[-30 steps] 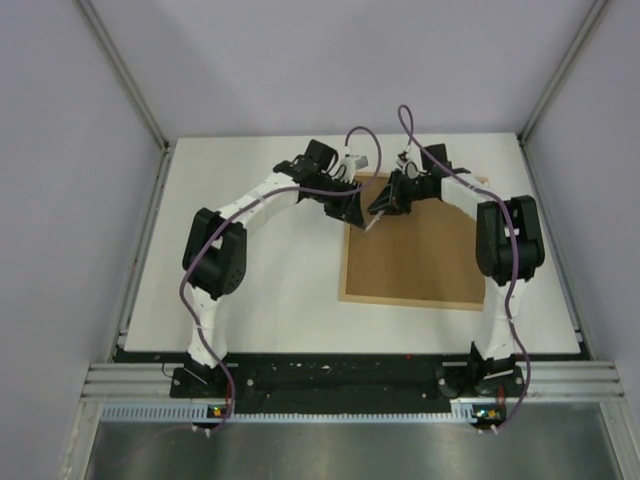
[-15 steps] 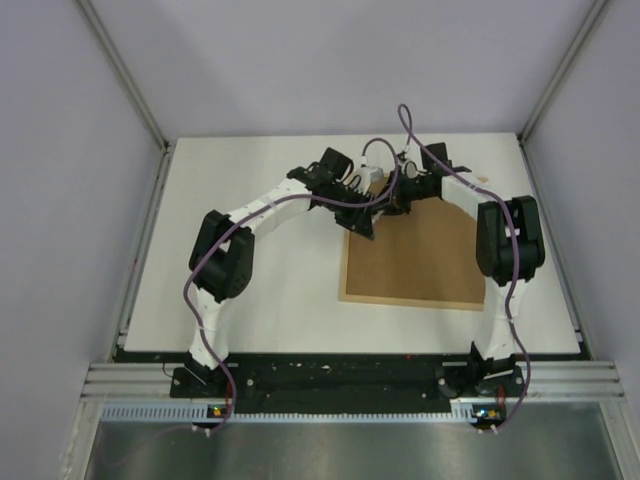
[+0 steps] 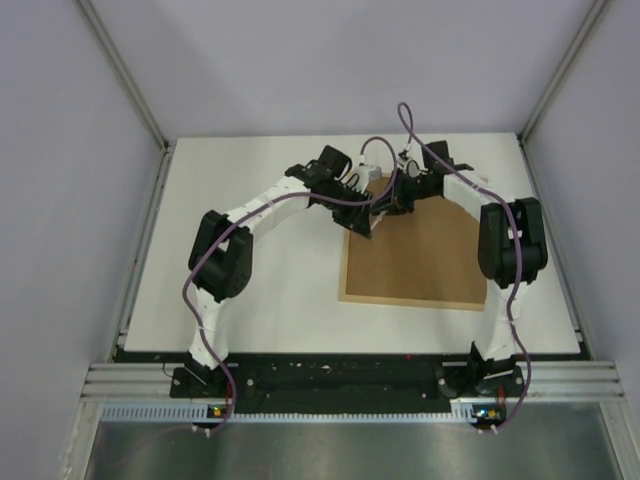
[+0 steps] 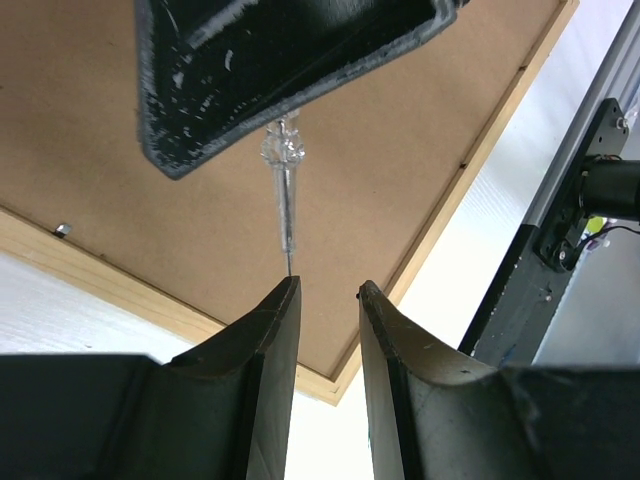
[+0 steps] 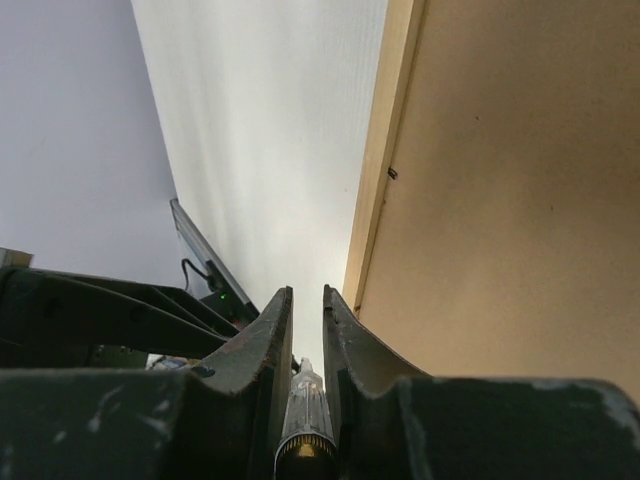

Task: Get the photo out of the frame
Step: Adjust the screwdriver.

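Frame [image 4: 90, 272] static, left claw [image 4: 328, 285] nearer screwdriver [image 4: 283, 200].

Jaws of left gripper [image 4: 328, 290] apart; jaws of right gripper [image 5: 306, 295] tight on clear-handled screwdriver [image 5: 305, 415]

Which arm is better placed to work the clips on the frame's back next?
Right, probably. The right gripper is shut on a small screwdriver, held in the air above the frame. The left gripper is open and empty, facing the tool's tip.
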